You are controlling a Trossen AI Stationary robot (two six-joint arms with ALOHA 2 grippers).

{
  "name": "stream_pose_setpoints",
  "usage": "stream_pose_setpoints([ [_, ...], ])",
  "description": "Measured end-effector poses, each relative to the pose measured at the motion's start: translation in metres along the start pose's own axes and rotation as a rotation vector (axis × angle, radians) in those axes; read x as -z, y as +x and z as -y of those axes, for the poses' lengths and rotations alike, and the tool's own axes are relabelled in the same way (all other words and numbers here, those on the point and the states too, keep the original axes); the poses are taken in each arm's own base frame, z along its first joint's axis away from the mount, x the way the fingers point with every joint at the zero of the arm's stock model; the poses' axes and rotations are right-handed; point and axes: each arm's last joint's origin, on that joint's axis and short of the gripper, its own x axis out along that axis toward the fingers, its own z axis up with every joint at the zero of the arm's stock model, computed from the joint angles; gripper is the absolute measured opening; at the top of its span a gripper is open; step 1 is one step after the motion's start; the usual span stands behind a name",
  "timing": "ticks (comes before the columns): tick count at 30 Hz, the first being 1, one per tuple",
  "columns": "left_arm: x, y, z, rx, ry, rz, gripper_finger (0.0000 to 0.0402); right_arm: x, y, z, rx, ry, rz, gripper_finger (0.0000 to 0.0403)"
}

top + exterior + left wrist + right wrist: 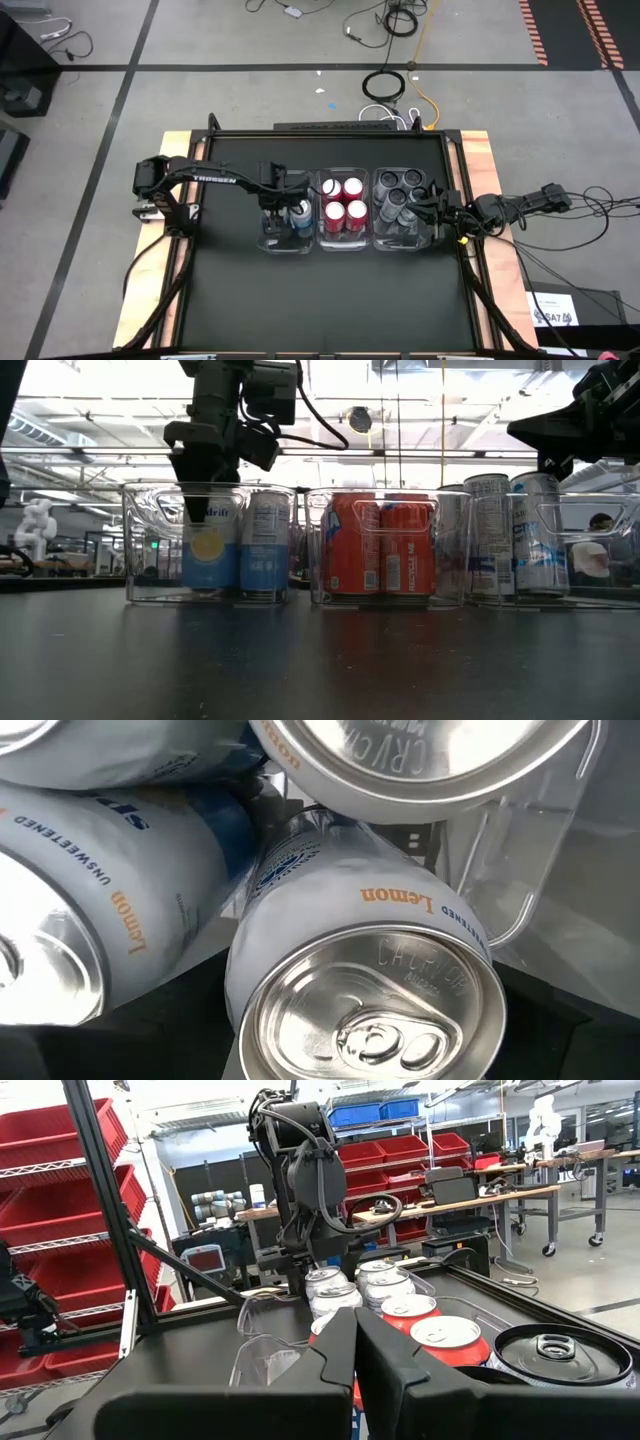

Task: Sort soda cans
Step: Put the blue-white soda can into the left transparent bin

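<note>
Three clear bins stand in a row mid-table. The left bin [285, 246] holds light blue cans, and my left gripper [272, 212] reaches down into it, shut on the near-left can [210, 550], whose silvery top [372, 1010] fills the left wrist view. Other light blue cans [120, 890] stand close beside that can. Red cans [342, 205] fill the middle bin and silver cans [400, 200] the right bin. My right gripper [355, 1370] is shut on nothing and hangs level by the right bin's outer side [438, 215]. My left gripper comes from above, pointing down, with its two fingers [195, 500] on opposite sides of the light blue can's upper wall [250, 970]. The can stands upright with its base on the bin's floor. The can's top hides the pads themselves.
The three bins sit side by side with little room between them. Bare black tabletop [330, 300] lies in front of the bins and to their left. Cables run along the table's right edge [480, 290].
</note>
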Motion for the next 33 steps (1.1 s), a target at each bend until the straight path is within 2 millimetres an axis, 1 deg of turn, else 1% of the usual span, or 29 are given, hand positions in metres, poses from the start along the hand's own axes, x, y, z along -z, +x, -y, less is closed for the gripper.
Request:
stream_pose_setpoints([
  [7, -0.0009, 0.0001, -0.0001, -0.004, -0.001, 0.01, 0.0328, 0.0, 0.0, 0.0, 0.0, 0.0, 0.0, 0.0],
  [14, -0.0017, 0.0002, 0.0002, -0.005, -0.076, 0.019, 0.0328, 0.0, 0.0, 0.0, 0.0, 0.0, 0.0, 0.0],
  [28, -0.0023, 0.0002, 0.0001, -0.007, -0.079, 0.025, 0.0328, 0.0, 0.0, 0.0, 0.0, 0.0, 0.0, 0.0],
  [30, -0.0023, 0.0002, 0.0001, -0.007, -0.078, 0.025, 0.0335, 0.0, 0.0, 0.0, 0.0, 0.0, 0.0, 0.0],
  [33, -0.0023, 0.0, 0.0001, -0.007, -0.078, 0.025, 0.0359, 0.0, 0.0, 0.0, 0.0, 0.0, 0.0, 0.0],
])
